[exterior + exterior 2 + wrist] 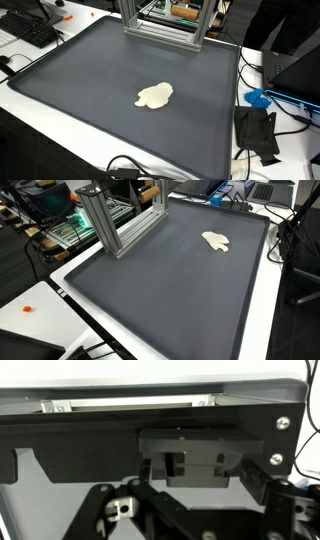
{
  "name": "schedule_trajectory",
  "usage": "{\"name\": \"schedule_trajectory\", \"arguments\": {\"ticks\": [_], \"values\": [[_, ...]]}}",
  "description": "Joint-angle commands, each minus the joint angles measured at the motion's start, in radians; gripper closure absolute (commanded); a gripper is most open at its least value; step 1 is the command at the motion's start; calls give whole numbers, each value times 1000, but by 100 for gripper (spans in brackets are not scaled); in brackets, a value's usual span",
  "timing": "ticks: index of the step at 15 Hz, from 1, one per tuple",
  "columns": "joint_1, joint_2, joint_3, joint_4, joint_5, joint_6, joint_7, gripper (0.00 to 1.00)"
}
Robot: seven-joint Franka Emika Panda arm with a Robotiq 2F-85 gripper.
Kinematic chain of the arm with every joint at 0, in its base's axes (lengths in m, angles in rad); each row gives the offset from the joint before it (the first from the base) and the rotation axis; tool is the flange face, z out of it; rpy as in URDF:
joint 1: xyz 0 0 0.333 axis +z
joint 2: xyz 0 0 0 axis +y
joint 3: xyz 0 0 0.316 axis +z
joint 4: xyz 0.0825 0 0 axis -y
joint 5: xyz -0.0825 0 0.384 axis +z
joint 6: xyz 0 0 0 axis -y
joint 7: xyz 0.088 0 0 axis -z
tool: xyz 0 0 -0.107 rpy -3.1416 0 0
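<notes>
My gripper (195, 520) shows only in the wrist view. Its two black fingers stand wide apart at the bottom of the picture, open and empty. It hangs close over a black plate with screws and a boxy black fitting on top of the aluminium frame, touching nothing that I can see. The arm and gripper are out of view in both exterior views. A small cream, lumpy soft object (155, 95) lies alone on a large dark grey mat (90, 90); it also shows in an exterior view (215, 240) near the mat's far corner (150, 290).
An aluminium frame (165, 25) stands at the mat's back edge, also seen in an exterior view (115, 220). A keyboard (30, 28), cables, a blue item (258, 98) and a black bracket (256, 135) lie around the mat on the white table.
</notes>
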Motion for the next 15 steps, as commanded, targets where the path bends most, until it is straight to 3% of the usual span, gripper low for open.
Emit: {"name": "schedule_trajectory", "arguments": {"ticks": [1,7,15], "values": [[-22,24,10,66,-6,-35,-7,0],[-67,161,33,207,11,13,98,0],[-89,450,61,375,-9,185,290,0]]}}
